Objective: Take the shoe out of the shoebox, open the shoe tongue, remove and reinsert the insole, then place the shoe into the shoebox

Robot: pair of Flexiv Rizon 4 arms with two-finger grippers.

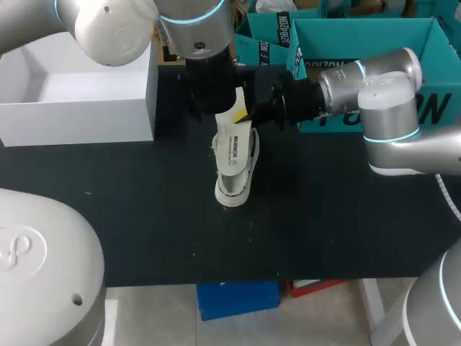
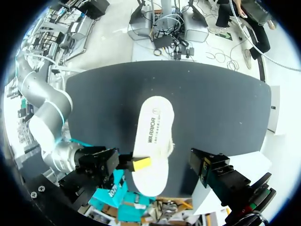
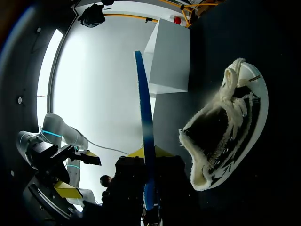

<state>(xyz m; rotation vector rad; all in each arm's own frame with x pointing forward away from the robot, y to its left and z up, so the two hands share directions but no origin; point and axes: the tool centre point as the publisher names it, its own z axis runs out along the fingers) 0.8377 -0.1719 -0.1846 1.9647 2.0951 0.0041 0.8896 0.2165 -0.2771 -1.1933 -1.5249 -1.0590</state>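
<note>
The right gripper (image 3: 150,153) is clamped narrowly on one long side edge of the thin white printed insole with a blue underside (image 1: 234,148). It holds the insole just above the white fleece-lined shoe (image 3: 225,136), which sits on the black table (image 1: 324,216), outside the white cardboard shoebox (image 1: 151,94). The left gripper (image 3: 79,174) hangs spread wide, gripping nothing. With the shoe unbraced, one end of the insole may catch the fleece collar and buckle, or shove the shoe aside.

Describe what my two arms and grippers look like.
The left arm and right arm are glossy silver-white, with rounded joints and glowing cyan rings. The left gripper and right gripper are black with bright yellow fingertips.
</note>
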